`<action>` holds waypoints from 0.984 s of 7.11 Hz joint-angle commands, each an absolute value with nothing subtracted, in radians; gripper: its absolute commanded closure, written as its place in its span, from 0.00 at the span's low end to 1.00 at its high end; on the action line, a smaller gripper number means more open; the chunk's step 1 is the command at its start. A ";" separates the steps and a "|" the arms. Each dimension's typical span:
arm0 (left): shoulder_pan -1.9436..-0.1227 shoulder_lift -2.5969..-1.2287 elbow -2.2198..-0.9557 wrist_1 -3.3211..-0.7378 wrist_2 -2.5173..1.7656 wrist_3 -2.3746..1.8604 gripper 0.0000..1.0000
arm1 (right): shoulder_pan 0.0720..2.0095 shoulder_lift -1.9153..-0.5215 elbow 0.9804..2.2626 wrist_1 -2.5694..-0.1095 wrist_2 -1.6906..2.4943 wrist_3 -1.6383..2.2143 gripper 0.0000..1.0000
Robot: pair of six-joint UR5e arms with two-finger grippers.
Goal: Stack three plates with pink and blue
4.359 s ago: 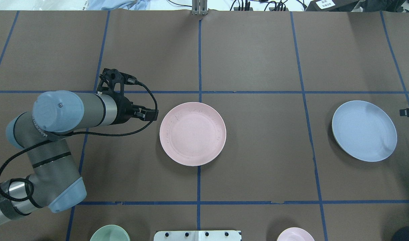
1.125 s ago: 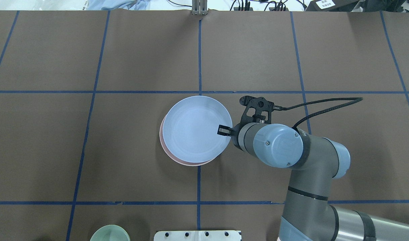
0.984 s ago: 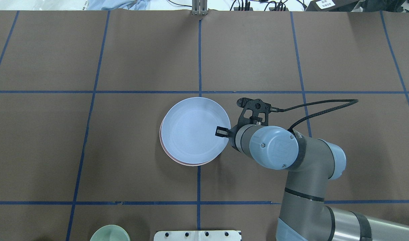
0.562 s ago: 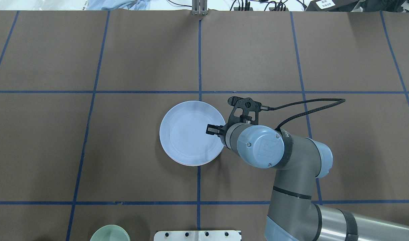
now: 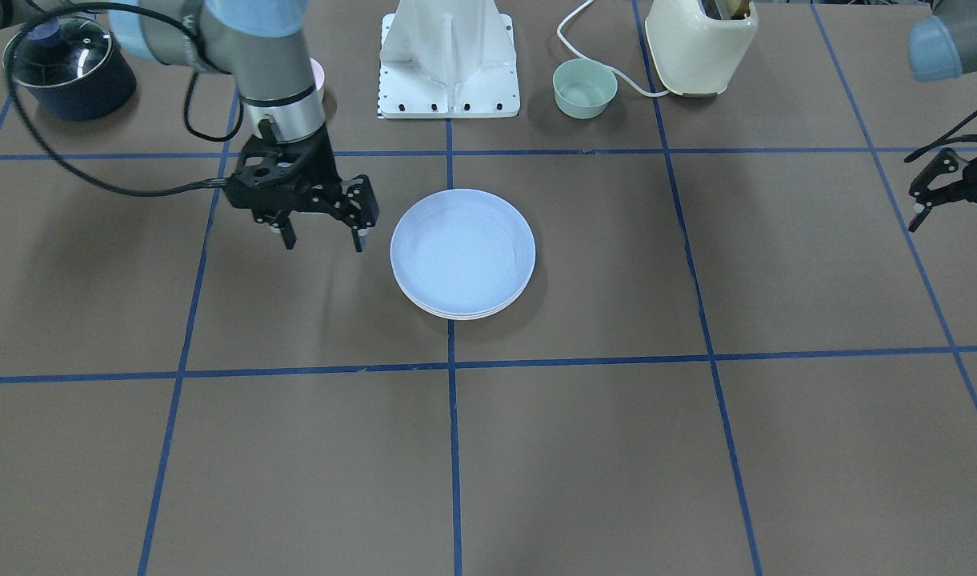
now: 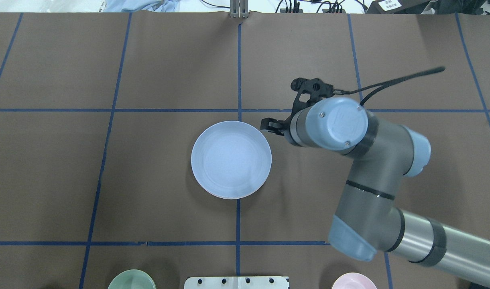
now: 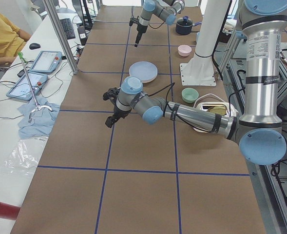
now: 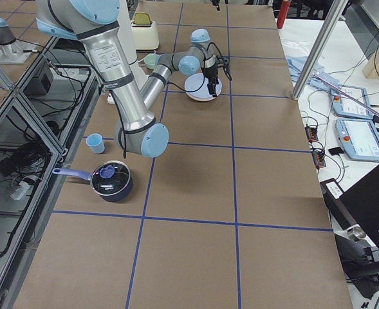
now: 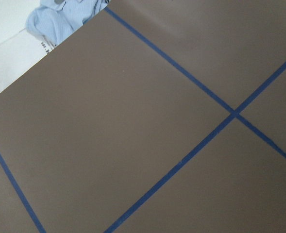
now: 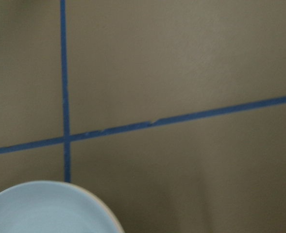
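Resting uppermost on the stack at the middle of the bench (image 5: 696, 448), the light blue plate (image 6: 231, 159) lies astride the central strip of blue tape (image 6: 238, 72). Along its near edge in the front-facing view, pale rims of the plates beneath (image 5: 456, 315) peek out; their colours cannot be told apart there. The right gripper (image 5: 322, 238) hangs just beside the stack on the robot's right. It is clear of the light blue plate, with its fingers spread wide and holding nothing. Its wrist camera catches only a curved piece of that plate's rim in one lower corner. The left gripper (image 5: 956, 240) is well apart from the stack, at the robot's left end of the bench, and is partly cut by the picture's edge. The two fingers that show stand apart with nothing between them. Near the robot's base (image 5: 450, 60) stand a small green bowl (image 5: 584, 88), a small pink bowl (image 6: 354, 281), a cream toaster (image 5: 700, 44) and a dark lidded pot (image 5: 70, 68).
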State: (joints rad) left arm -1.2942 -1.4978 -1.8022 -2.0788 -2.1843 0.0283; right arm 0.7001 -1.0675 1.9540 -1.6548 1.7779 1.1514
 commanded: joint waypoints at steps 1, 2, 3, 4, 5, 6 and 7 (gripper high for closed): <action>-1.418 -1.471 -1.700 -2.072 -2.189 0.034 0.00 | 0.973 -1.168 1.991 -1.744 2.014 0.696 0.00; -1.455 -1.474 -1.669 -2.034 -2.203 0.035 0.00 | 1.091 -1.257 1.985 -1.744 2.072 0.456 0.00; -1.482 -1.482 -1.649 -1.934 -2.245 0.060 0.00 | 1.194 -1.350 1.974 -1.740 2.113 0.248 0.00; -1.527 -1.482 -1.644 -1.864 -2.258 0.180 0.00 | 1.297 -1.418 1.947 -1.740 2.175 0.068 0.00; -1.592 -1.491 -1.651 -1.761 -2.258 0.220 0.00 | 1.393 -1.501 1.918 -1.736 2.193 -0.101 0.00; -1.636 -1.490 -1.657 -1.676 -2.257 0.219 0.00 | 1.501 -1.558 1.886 -1.741 2.263 -0.170 0.00; -1.652 -1.477 -1.664 -1.658 -2.255 0.212 0.00 | 1.556 -1.686 1.881 -1.730 2.267 -0.169 0.00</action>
State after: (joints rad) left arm -1.6154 -1.4855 -1.6564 -1.7165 -2.2555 0.2082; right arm 1.4611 -1.5566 1.8998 -1.7374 2.2352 -0.1167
